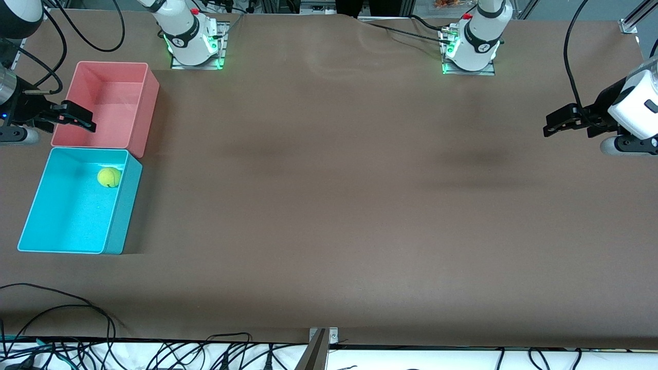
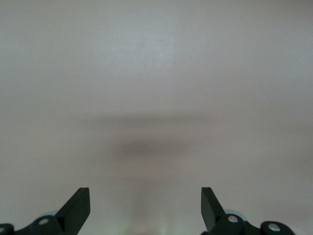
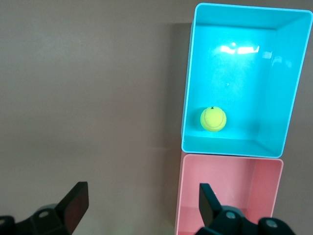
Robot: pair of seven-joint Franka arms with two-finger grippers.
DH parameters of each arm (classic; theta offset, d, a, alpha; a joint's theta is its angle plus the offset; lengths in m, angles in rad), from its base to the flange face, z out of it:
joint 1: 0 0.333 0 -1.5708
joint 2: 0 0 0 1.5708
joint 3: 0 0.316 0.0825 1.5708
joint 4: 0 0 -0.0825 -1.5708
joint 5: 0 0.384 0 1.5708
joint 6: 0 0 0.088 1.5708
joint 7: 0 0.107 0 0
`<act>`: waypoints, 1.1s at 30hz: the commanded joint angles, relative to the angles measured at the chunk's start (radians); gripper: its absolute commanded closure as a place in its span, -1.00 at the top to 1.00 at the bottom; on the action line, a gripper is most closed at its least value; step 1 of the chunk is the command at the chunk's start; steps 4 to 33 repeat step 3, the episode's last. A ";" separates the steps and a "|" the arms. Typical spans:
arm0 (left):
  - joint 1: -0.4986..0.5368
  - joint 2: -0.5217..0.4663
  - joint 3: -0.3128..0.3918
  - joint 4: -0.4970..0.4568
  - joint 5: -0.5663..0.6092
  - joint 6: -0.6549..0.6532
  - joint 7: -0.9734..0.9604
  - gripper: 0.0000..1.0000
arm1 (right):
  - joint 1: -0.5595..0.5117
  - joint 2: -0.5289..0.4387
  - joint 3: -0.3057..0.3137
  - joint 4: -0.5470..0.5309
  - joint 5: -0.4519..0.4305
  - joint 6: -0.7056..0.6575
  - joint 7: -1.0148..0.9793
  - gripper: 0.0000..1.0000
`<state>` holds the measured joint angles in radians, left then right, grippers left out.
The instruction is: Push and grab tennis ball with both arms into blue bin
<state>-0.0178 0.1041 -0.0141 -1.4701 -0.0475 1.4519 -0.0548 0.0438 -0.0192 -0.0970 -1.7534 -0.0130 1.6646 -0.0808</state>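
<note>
**Ball in the blue bin**

Through the right wrist camera I see the tennis ball [image 3: 213, 119] lying inside the blue bin [image 3: 288, 83], close to the wall that touches the pink bin [image 3: 188, 196] (both sit on brown table [image 3: 88, 98]). The right gripper [image 3: 142, 205] hangs spread and empty.

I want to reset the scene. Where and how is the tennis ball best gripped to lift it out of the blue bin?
Probably straight from above, fingers closing across the widest part of the tennis ball. It lies inside the blue bin, near the corner beside the pink bin, so the walls block a sideways approach. The open right gripper hovers nearest; the open left gripper waits.
</note>
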 commanded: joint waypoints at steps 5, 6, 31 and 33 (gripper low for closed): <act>-0.001 0.000 -0.003 0.002 -0.015 0.004 -0.002 1.00 | -0.004 -0.008 -0.001 -0.008 0.016 -0.005 -0.005 1.00; -0.001 0.000 -0.003 0.002 -0.015 0.004 -0.002 1.00 | -0.004 -0.008 -0.001 -0.008 0.016 -0.005 -0.005 1.00; -0.001 0.000 -0.003 0.002 -0.015 0.004 -0.002 1.00 | -0.004 -0.008 -0.001 -0.008 0.016 -0.005 -0.005 1.00; -0.001 0.000 -0.003 0.002 -0.015 0.004 -0.002 1.00 | -0.004 -0.008 -0.001 -0.008 0.016 -0.005 -0.005 1.00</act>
